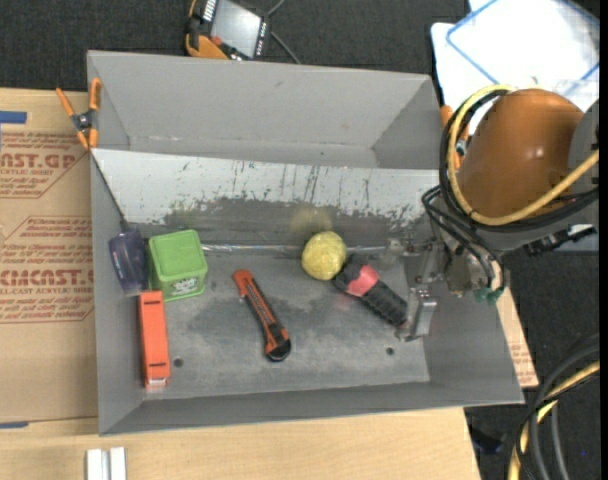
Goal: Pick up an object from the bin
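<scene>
Lying beside end effector (420, 315), pink-black tool (370, 290)

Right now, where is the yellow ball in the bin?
In the camera view the yellow ball lies right of centre, near the back wall of the bin, with the pink-and-black tool close at its lower right and the gripper beyond.

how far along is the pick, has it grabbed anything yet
Done: nothing lifted; the round yellow ball, orange-and-black utility knife and green cube lie on the grey metal bin floor. In hand: the gripper sits low at the bin's right, beside the pink-and-black tool, nothing visibly held. Left: grasping and lifting one thing.
</scene>
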